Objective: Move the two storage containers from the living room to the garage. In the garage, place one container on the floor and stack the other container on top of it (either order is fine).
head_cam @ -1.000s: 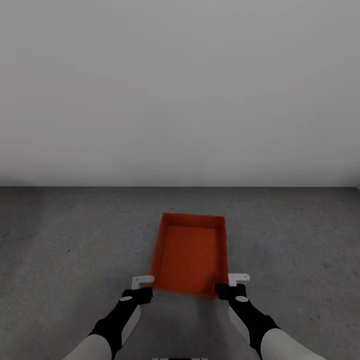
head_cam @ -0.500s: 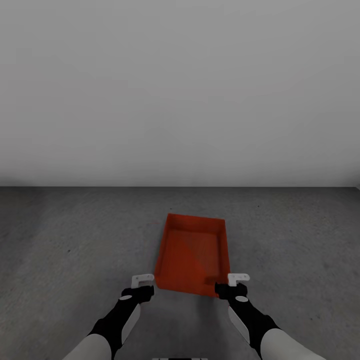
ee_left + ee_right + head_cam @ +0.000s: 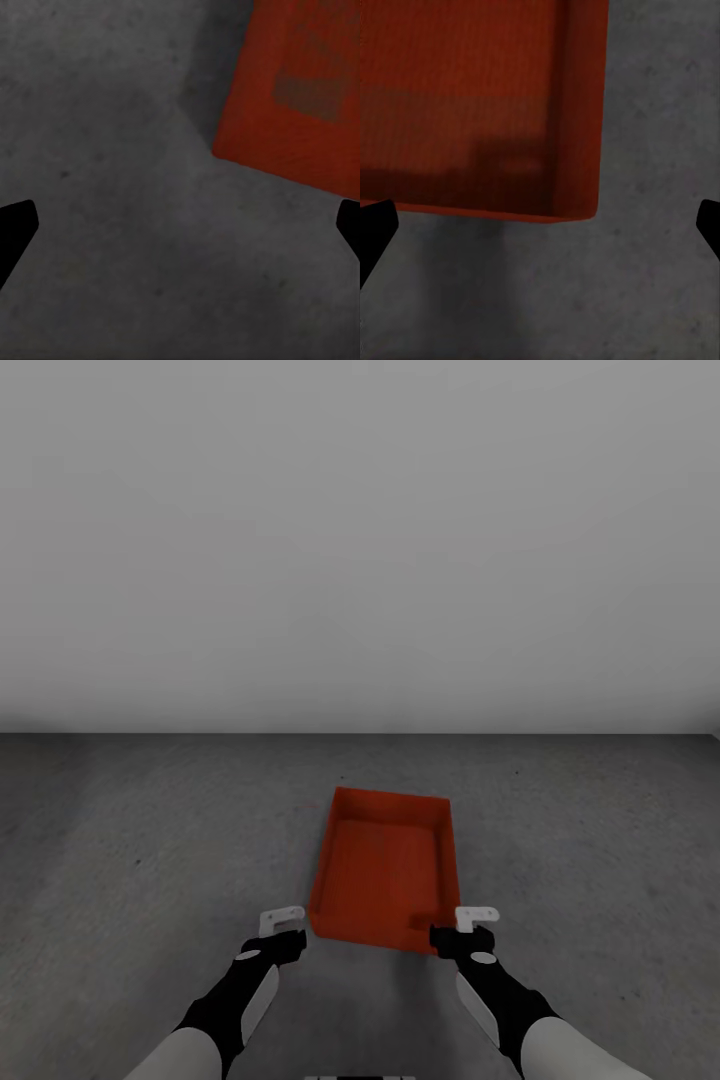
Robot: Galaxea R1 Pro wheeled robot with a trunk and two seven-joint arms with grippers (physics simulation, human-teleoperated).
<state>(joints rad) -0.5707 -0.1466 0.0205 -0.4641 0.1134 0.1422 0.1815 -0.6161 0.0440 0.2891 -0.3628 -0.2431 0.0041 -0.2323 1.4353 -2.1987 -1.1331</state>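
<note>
One red-orange storage container (image 3: 383,865) rests on the garage's dark grey concrete floor (image 3: 150,840), open side up and turned slightly askew. My left gripper (image 3: 285,930) hovers just off its near left corner, open and apart from it. My right gripper (image 3: 472,928) is open at the near right corner. In the left wrist view the container (image 3: 296,90) lies ahead of the left gripper (image 3: 180,232), with bare floor between the fingertips (image 3: 15,232). In the right wrist view the container's corner (image 3: 480,105) sits just ahead of the wide-open right gripper (image 3: 540,225).
A plain white-grey wall (image 3: 360,560) rises a short way behind the container. Mottled concrete spreads out to both sides of it and toward me.
The container has left my grippers and settled on the floor, its near left corner swinging right, away from the left gripper. My left gripper has backed off slightly to the left.
</note>
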